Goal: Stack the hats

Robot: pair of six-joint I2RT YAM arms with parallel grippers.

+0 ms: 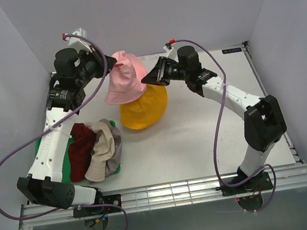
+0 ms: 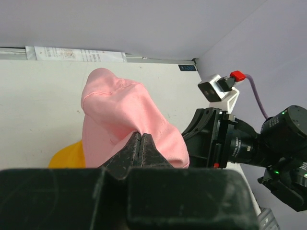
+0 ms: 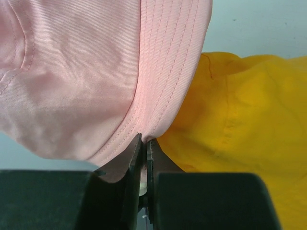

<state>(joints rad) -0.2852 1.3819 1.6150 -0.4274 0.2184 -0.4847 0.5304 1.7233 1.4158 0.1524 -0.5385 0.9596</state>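
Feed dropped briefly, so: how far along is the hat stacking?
Done: the yellow hat sits mid-table as base. In hand: left gripper pinches the pink hat by its crown and right gripper by its brim, above it. To do: dark red hat, cream hat and grey hat, heaped on the green tray.

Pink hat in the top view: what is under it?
The yellow-orange hat sits beneath it on the table, its far part covered by the pink hat. Whether the two touch cannot be told.
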